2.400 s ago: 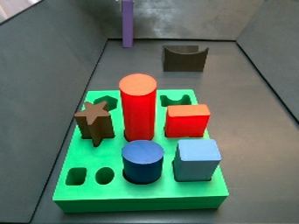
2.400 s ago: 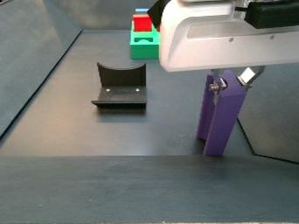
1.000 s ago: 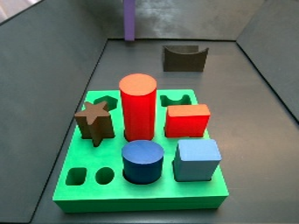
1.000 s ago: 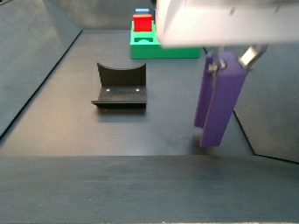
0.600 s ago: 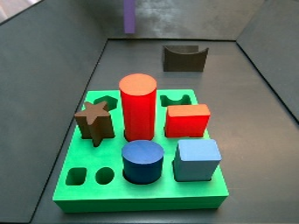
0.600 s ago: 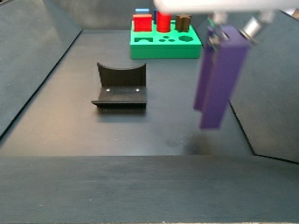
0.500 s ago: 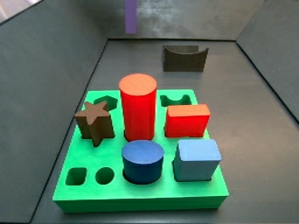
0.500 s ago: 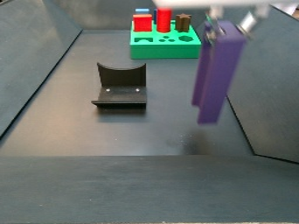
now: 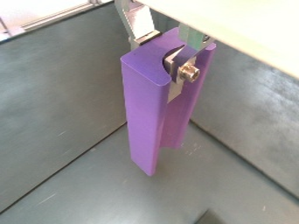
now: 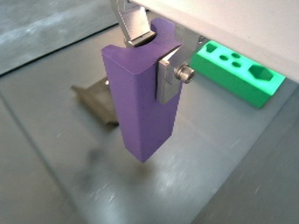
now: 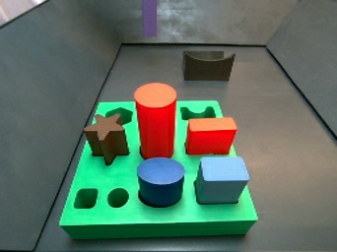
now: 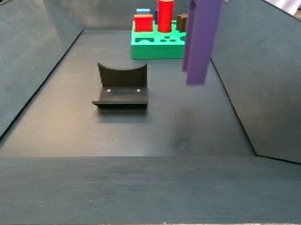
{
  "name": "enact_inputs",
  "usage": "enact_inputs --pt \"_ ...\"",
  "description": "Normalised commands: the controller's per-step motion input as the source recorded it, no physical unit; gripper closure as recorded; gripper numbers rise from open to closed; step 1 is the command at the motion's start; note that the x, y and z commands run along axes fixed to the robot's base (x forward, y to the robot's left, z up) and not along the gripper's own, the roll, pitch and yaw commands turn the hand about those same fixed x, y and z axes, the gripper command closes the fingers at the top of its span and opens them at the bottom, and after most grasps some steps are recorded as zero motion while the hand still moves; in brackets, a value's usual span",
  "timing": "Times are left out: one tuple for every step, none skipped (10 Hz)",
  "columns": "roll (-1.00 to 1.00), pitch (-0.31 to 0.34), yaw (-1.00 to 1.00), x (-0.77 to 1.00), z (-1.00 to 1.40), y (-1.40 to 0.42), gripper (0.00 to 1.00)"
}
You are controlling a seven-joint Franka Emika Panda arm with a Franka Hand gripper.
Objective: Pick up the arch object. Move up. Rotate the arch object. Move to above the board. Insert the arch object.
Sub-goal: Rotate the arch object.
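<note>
Gripper (image 9: 163, 54) clamped on top of arch object (image 9: 155, 109) — hanging upright, clear of the floor, well apart from board (image 12: 165, 45) — dark notched block (image 12: 121, 86) below.

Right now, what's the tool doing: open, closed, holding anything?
Tool: closed on the purple arch object, held upright, clear of the floor, away from the board.

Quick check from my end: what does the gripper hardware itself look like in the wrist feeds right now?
In both wrist views the gripper shows two flat silver metal finger plates hanging from a pale, off-white body at the frame edge. One plate carries a round screw head. The pads are mostly hidden against the purple block. No cables or markings show.
</note>
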Motion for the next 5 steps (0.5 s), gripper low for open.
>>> enact_inputs --pt "0.07 0.033 0.02 0.06 0.27 -1.00 1.00" --pt "0.07 0.034 0.02 0.04 0.22 -0.87 1.00" --pt "0.05 0.033 0.02 0.01 0.11 -0.50 1.00" --pt "0.05 0.028 0.02 0.00 0.09 -0.36 1.00" --pt "-0.27 -0.077 -0.07 0.00 -1.00 0.00 1.00"
